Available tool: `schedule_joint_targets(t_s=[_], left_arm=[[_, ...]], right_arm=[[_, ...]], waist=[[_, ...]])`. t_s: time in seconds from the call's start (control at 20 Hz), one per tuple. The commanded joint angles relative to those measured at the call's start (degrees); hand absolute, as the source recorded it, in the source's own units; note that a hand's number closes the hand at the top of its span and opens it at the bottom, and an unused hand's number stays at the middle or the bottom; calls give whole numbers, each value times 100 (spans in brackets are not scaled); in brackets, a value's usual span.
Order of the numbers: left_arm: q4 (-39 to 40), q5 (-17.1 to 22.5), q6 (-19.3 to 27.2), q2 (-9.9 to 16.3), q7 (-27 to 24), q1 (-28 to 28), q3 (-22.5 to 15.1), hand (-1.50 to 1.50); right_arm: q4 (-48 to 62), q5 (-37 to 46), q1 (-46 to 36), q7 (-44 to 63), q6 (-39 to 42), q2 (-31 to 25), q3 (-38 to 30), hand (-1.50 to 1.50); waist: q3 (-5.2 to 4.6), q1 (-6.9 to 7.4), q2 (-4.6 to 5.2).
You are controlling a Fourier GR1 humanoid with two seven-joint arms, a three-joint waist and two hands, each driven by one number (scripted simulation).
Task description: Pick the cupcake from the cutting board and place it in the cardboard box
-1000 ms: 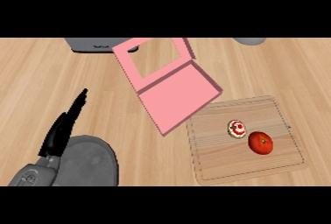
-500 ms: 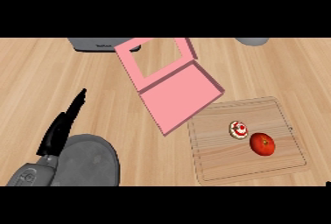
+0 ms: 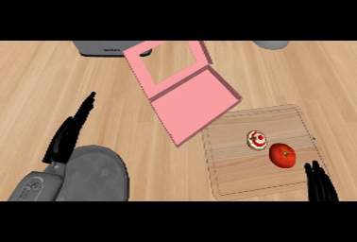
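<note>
A small cupcake (image 3: 257, 140) with white frosting and red swirls sits on the wooden cutting board (image 3: 237, 170) at the lower right, beside a red tomato (image 3: 282, 155). The pink box (image 3: 191, 104) lies open on the counter just up and left of the board, its windowed lid (image 3: 164, 64) tilted back. My left hand (image 3: 66, 134) rests at the lower left with fingers straight and pointing up. The black fingers of my right hand (image 3: 318, 182) come in at the lower right edge, straight, just right of the tomato and a little lower and touching nothing.
A grey appliance (image 3: 105, 47) stands at the back left by the box lid. A grey rounded object (image 3: 272, 44) shows at the back right edge. My grey left forearm (image 3: 90, 175) fills the lower left corner.
My right hand's fingers have entered the view at the lower right, over the board's near edge. The left hand, box and cupcake have not moved.
</note>
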Motion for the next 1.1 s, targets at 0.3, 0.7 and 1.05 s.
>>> schedule_joint_targets(t_s=[0.3,0.7,1.05], left_arm=[[167,-392,-102,-350,-43,-95,236,0],[-58,-620,-258,-422,76,102,374,0],[493,-820,-373,-626,-312,-188,659,0]], right_arm=[[694,221,-1251,257,-52,-129,-419,-150],[1533,564,-1806,595,-42,-40,-337,-150],[1744,670,-2341,1008,21,-58,-413,-150]], waist=[[2,-16,-9],[3,-4,-7],[1,-21,-4]])
